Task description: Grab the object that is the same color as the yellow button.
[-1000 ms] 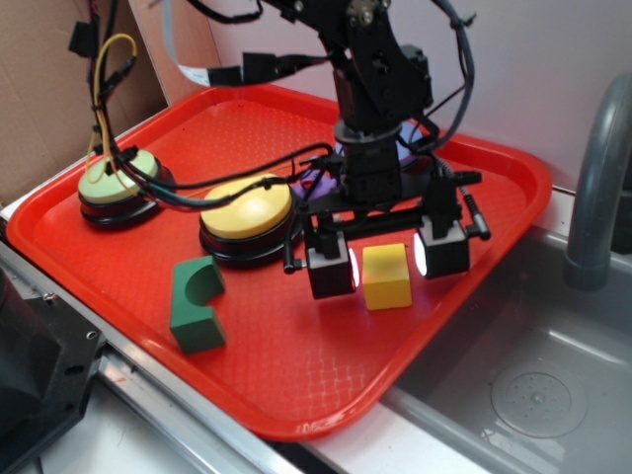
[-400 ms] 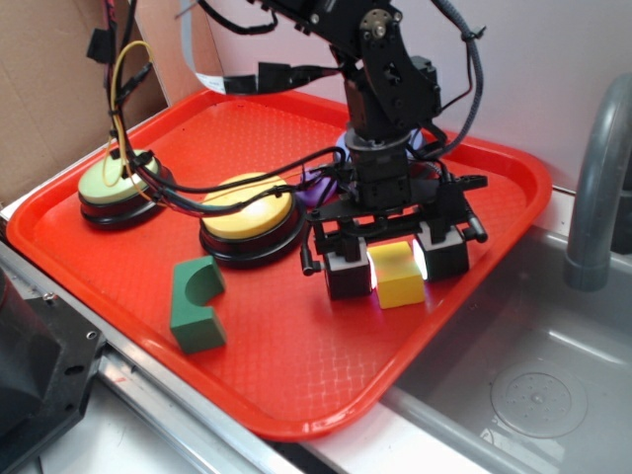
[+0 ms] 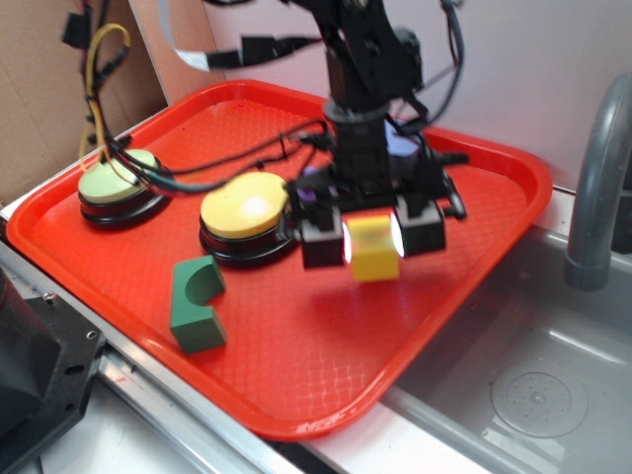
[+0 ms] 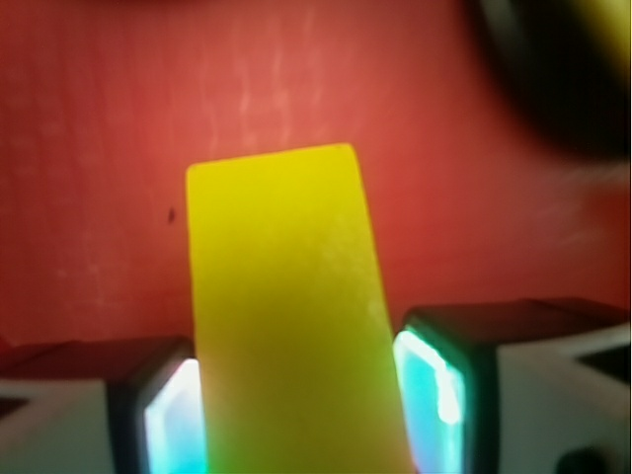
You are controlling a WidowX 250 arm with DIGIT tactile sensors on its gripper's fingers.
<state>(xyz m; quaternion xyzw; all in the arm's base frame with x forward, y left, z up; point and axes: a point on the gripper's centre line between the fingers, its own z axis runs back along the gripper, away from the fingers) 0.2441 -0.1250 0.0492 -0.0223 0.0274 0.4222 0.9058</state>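
- Sitting untouched left of the yellow button [image 3: 246, 210]: pale green button [image 3: 118, 178], green block [image 3: 197, 305].
- Pinching the yellow cube [image 3: 374, 248] between gripper [image 3: 371, 240] pads, just right of the button.
- Seeming lifted clear of the red tray [image 3: 296, 385]; grab looking essentially done.

Yellow cube [image 4: 296, 316] cut off below, purple button [image 3: 400, 145] mostly hidden

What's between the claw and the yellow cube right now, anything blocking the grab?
Nothing visible. The claw is shut on the yellow cube, one pad against each side. The yellow button and green block sit off to the side.
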